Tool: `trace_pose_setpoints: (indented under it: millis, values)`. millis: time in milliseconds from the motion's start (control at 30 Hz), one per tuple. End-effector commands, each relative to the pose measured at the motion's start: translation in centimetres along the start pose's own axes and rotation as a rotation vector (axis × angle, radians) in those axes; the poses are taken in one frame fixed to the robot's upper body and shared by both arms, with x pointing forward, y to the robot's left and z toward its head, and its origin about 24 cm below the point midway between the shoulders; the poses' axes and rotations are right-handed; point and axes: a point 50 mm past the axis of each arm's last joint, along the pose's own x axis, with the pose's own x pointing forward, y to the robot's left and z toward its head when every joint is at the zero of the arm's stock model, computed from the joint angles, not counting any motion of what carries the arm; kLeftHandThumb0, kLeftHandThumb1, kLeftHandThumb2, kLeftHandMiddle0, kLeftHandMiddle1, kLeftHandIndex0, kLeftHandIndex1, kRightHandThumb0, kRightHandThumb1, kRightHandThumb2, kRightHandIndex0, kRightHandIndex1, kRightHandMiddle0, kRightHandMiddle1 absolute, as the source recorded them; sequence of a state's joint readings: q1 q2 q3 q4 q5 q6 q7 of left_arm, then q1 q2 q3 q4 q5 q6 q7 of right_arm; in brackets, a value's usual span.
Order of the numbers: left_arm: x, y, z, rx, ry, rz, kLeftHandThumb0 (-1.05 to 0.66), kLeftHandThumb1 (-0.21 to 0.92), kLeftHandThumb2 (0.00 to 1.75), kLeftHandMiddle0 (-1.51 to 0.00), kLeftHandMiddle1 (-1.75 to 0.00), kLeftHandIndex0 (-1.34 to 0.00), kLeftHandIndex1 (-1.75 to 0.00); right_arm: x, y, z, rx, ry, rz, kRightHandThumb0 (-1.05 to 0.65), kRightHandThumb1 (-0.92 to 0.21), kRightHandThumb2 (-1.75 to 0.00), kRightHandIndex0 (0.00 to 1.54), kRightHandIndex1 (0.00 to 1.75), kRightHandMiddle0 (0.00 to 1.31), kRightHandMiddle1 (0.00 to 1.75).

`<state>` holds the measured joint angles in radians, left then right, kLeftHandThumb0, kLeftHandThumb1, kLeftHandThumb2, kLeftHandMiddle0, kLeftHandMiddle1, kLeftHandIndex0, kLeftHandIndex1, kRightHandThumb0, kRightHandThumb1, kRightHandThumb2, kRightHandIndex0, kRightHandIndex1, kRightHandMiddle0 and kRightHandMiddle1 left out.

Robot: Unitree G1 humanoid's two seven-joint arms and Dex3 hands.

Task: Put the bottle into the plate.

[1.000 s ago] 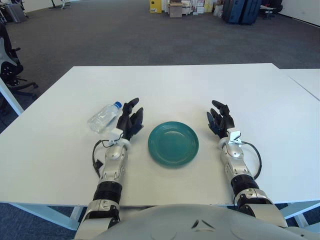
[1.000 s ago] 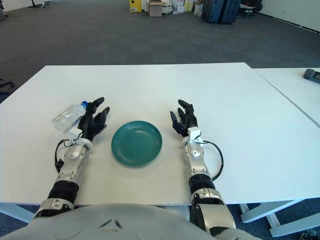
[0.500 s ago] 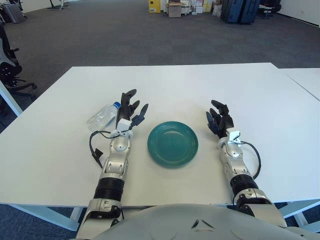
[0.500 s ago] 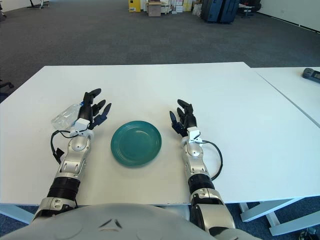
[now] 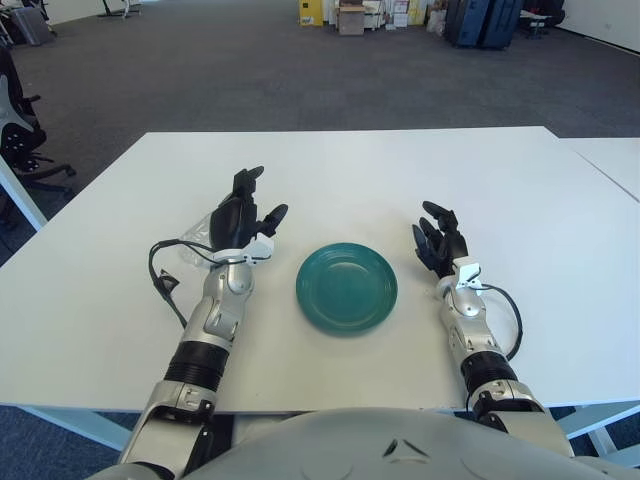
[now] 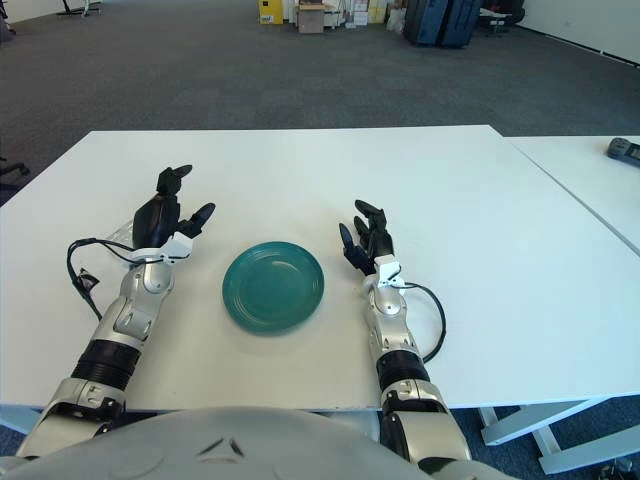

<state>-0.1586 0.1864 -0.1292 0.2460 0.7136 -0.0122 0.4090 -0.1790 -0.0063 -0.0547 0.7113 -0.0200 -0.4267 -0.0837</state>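
Left hand: the left hand [image 5: 240, 215] is raised over the clear plastic bottle with a blue cap [image 5: 192, 243], fingers spread and holding nothing; whether any finger touches the bottle cannot be told
Right hand: the right hand [image 5: 437, 240] shows just right of the plate, fingers spread and empty, idle
Bottle: it lies on its side on the white table [image 5: 350, 170], left of the round teal plate [image 5: 346, 288] and apart from it
Plate: bare, between the two hands, on the near half of the table
Risk of rolling: the bottle lies on its round side, so a hand closing off-centre would likely nudge it away to the left or far side instead of catching it
Risk of slipping: thin clear plastic may give under the fingers, and a shallow grip near one end could let it tip out on the way to the plate
Risk at the plate: the rim is low, so a bottle let go on its side might roll off again
Hidden: the hand covers most of the bottle, cap included; only a pale sliver shows left of the palm
Hard to make out: how full the bottle is
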Motion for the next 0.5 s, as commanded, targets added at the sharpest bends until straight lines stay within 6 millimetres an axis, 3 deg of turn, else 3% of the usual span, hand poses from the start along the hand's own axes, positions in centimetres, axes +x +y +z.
trace_pose_setpoints:
  millis: [0,133,467]
  values:
    - [1.6,0.5,-0.3,0.123,-0.013,0.017,-0.84,0.92,0.56,-0.42,-0.10,0.00,-0.72,-1.1,0.2,-2.0,0.003,0.099,0.011,-0.68,-0.92,-0.43,0.35,0.01,0.00,0.74]
    - [3.6,0.8,-2.1,0.308,0.000,0.009,-0.87,0.92,0.61,-0.33,-0.04,0.00,-0.63,-1.1,0.1,-2.1,0.000,0.099,0.014,-0.68,-0.92,-0.43,0.36,0.01,0.00,0.74]
    - [4.3,-0.1,-4.0,0.560,0.099,-0.060,-0.96,0.92,0.72,-0.08,0.00,0.00,-0.41,-1.2,-0.2,-2.2,-0.002,0.099,0.019,-0.69,-0.92,-0.43,0.38,0.02,0.00,0.76]
